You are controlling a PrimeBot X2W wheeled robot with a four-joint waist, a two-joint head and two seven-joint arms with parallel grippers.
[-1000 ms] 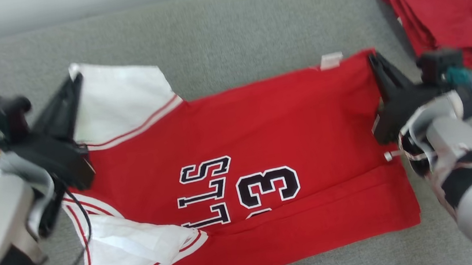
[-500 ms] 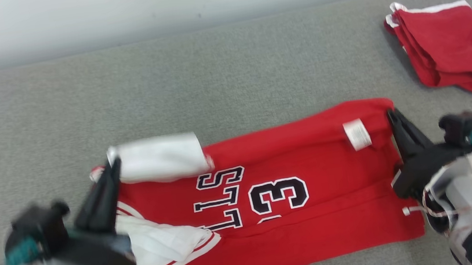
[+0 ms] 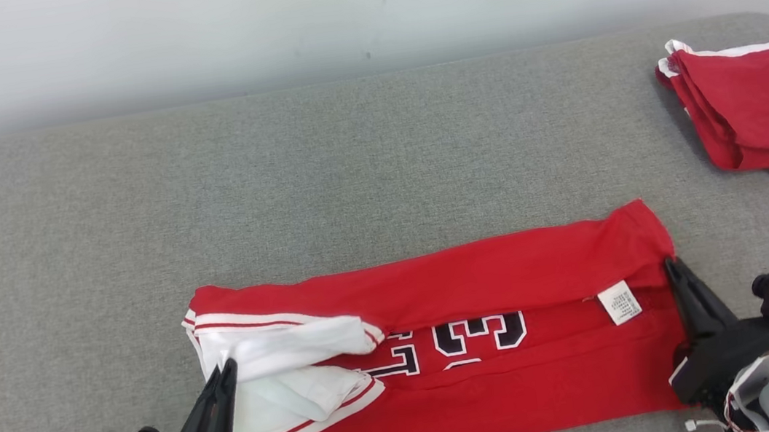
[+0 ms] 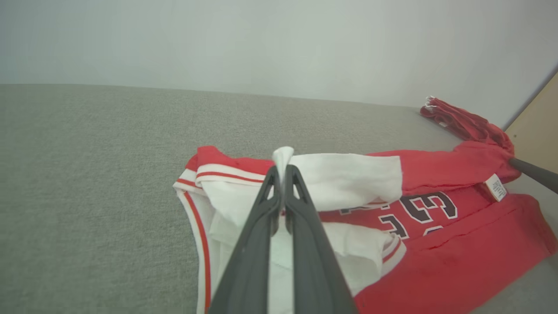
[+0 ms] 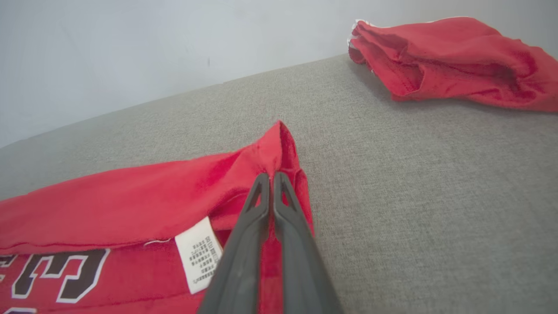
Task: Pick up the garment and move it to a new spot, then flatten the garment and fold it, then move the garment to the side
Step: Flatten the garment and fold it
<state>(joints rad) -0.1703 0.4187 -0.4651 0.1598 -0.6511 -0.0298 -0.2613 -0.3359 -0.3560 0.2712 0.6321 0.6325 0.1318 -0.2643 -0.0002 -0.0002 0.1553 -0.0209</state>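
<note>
Jersey: the red jersey (image 3: 508, 270) lies lengthwise on the grey fabric-covered worktop (image 3: 350, 176), close to the robot's side. Its white panels (image 3: 276, 347) are at the left end and its hem is at the right end.

Left pincer: the left pincer (image 3: 226, 371) is closed on a pinch of white cloth at the jersey's left end. The left wrist view shows that cloth bunched up between its tips (image 4: 282, 172).

Right pincer: the right pincer (image 3: 673, 267) is clamped on the red hem corner (image 5: 271, 176), just beside the care label (image 3: 619, 302).

Just changed: a second ago the jersey lay spread much wider, with both pincers holding its far edge out away from the robot. That edge has now been carried toward the robot and over the body. A rounded fold runs along the far side, and the black lettering (image 3: 479, 333) is half covered.

Camera: the head has tipped up and shows more wall (image 3: 331, 17), so the folded red garment (image 3: 752, 105) only seems to have shifted.

Meaning for the task: the lengthwise fold looks nearly laid. Releasing, smoothing, a crosswise fold and the move aside appear to remain.

Risk: the white panels are crumpled and may get trapped unevenly in the fold.
</note>
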